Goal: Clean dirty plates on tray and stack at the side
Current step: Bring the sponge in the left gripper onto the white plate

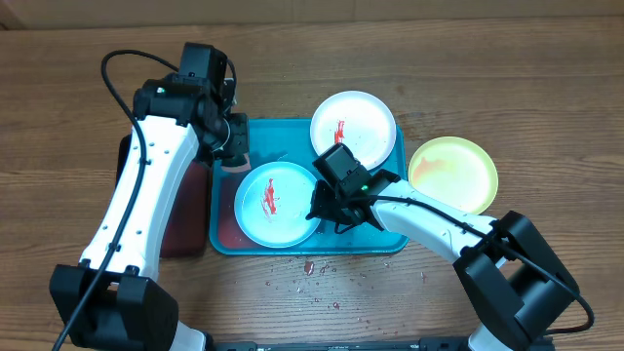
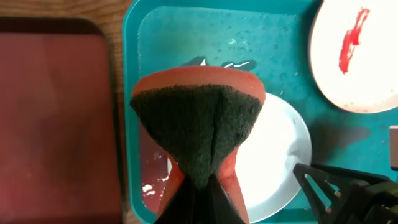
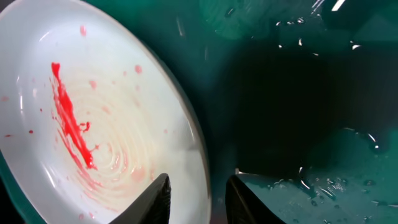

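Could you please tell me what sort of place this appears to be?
Probably a robotics lab bench staged for dishwashing: a wooden table, a turquoise tray holding sauce-smeared plates, and a sponge pinched in the left end effector.

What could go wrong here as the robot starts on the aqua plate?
The right gripper straddles the rim of the aqua plate with jaws open; on the wet tray the plate may slide instead of being caught. The left gripper pinches the sponge folded, so it may wipe poorly. The white plate overlaps the tray's far rim and could be knocked off.
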